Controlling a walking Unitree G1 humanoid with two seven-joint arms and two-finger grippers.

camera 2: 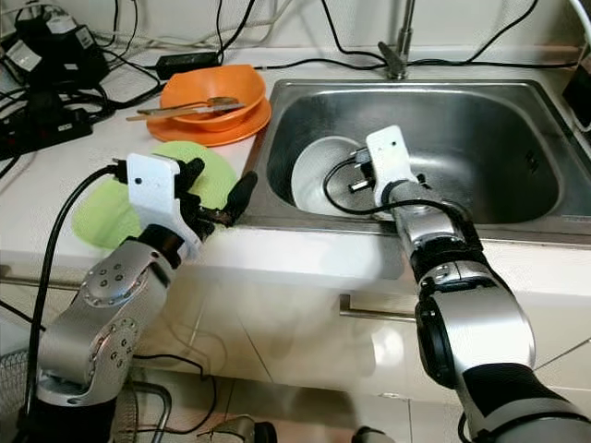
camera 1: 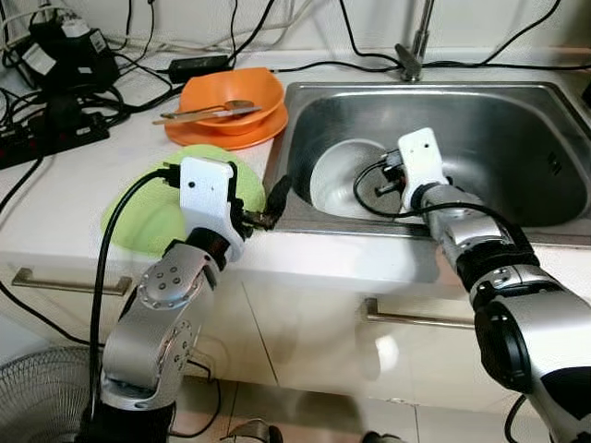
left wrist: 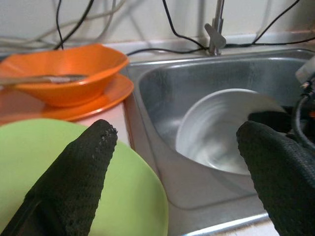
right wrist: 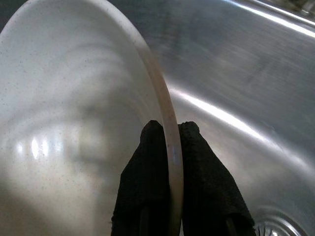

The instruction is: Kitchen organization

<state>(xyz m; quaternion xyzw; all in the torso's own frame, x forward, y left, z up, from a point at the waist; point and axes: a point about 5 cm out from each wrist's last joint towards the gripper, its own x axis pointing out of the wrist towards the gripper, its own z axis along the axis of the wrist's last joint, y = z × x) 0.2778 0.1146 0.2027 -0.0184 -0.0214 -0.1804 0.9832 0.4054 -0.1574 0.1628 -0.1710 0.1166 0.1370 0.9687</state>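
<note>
Right tool astride bowl rim

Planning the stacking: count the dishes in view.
4: white bowl in the sink, held by the right gripper; green plate on the counter; orange bowl on an orange plate behind it.

I see a black power strip at the far left of the white countertop, with a black adapter block behind it. A flat black power brick lies near the back wall, its cables trailing along the counter toward the faucet. Below the counter edge I note two cabinet fronts, each with a metal bar handle. A fan grille stands on the floor at lower left.
</note>
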